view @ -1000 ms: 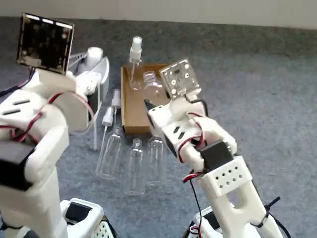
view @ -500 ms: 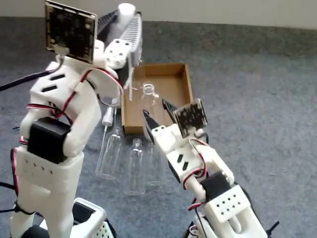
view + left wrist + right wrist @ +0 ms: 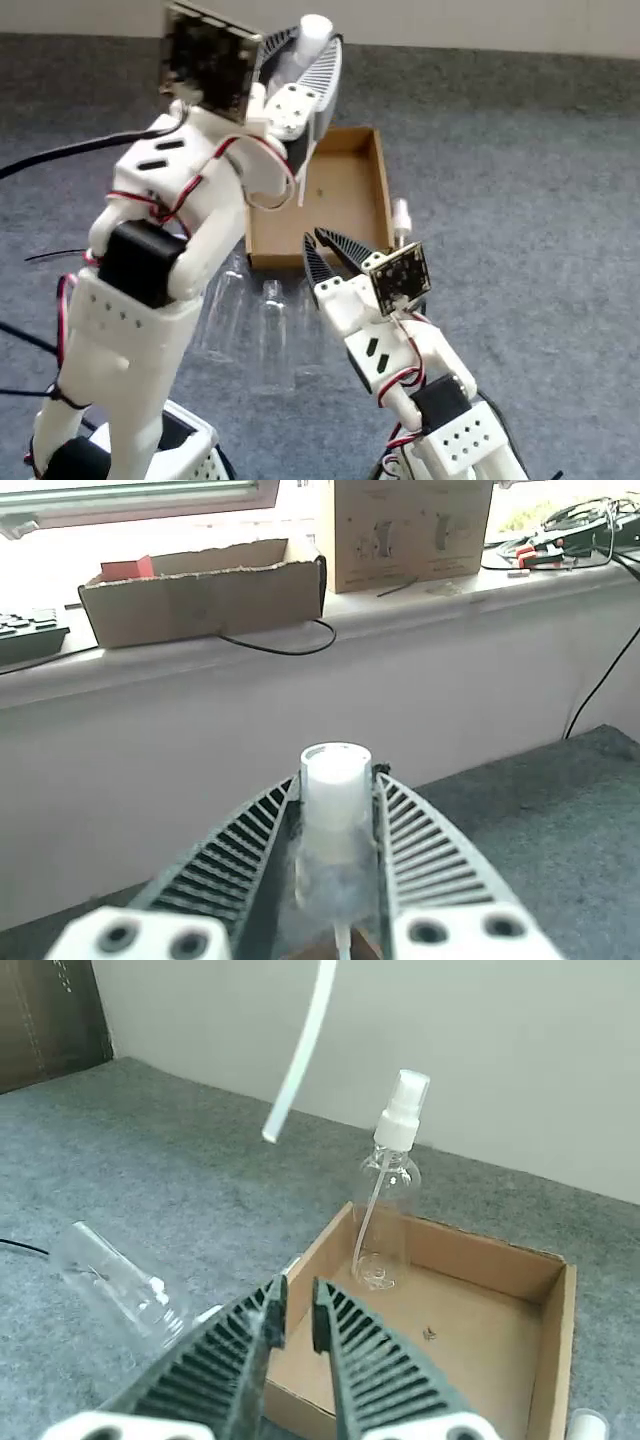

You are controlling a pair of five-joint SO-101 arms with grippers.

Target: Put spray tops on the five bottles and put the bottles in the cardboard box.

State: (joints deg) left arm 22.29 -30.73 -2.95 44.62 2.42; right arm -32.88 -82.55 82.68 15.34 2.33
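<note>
Clear plastic bottle (image 3: 385, 1215) in cardboard box (image 3: 470, 1330)

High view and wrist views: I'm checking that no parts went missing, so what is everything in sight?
cardboard box: one, brown, on the carpet ahead of the arms
capped bottle: one, clear with a white spray top, standing in the cardboard box
open bottles: at least two, clear, lying on the carpet on the arms' side of the box
loose spray tops: three, white, on the carpet beside the box
held spray top: one, white with a hanging tube, raised over the box
carpet: grey, under everything
left tool: shut on the held spray top
right tool: shut, empty, near the box's front edge
</note>
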